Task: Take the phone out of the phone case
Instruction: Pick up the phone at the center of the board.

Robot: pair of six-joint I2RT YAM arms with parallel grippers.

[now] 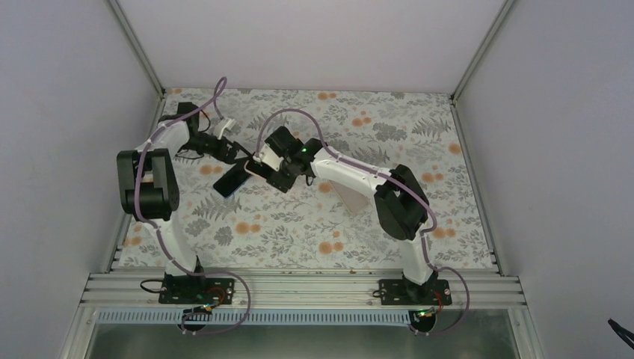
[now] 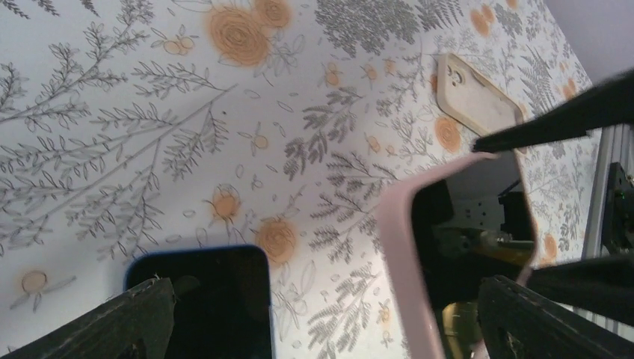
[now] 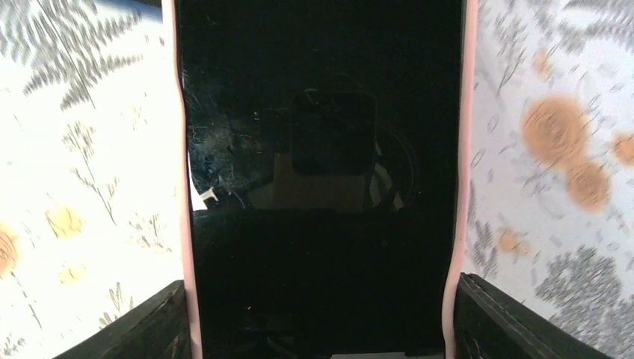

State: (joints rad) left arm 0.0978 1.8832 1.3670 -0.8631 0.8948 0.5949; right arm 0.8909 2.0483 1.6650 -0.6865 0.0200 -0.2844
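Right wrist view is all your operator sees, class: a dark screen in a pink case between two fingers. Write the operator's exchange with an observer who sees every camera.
Operator: Is another phone about?
Observer: Yes, a dark phone with a blue edge lies on the flowered table.
Operator: Any spare case?
Observer: A beige case lies partly under the right arm; it looks empty.
Operator: And the other arm?
Observer: The left gripper is open wide, close beside the pink case.
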